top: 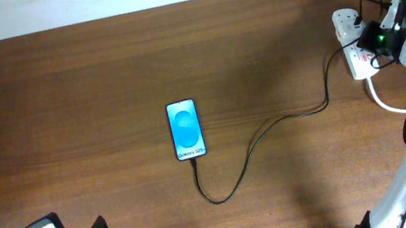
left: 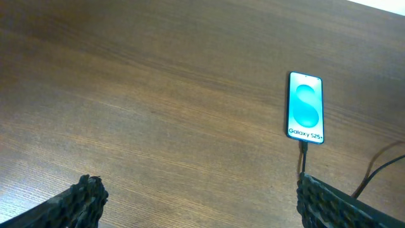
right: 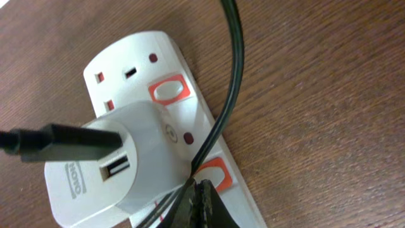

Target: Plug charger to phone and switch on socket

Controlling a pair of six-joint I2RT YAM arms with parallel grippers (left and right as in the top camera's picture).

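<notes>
1. Surface: I see a dark wooden table (top: 56,89), with a pale strip along its far edge.
2. The phone (top: 186,129) lies flat near the table's middle, screen up and lit blue, with its text end toward the arms. It is my reference for every position below.
3. The charger (top: 272,125): its tip meets the phone's near edge (left: 304,144). The thin black cable loops just below the phone, then runs away to the phone's right.
4. The white plug adapter (right: 126,158) sits in the socket (right: 183,76), with a black USB plug seated in its face.
5. The socket (top: 354,41) lies well apart from the phone, far to its right and slightly farther up the table. Two red-framed switches (right: 169,90) show on it.
6. The right gripper (right: 199,202) is over the socket. Its jaws are fully closed and hold nothing, with the tips at the edge of the nearer switch. I cannot tell whether they press it.
7. The left gripper (left: 205,202) hovers below and left of the phone, jaws spread wide, with bare table between them.
8. A thick white cord (top: 381,99) curves from the socket.
</notes>
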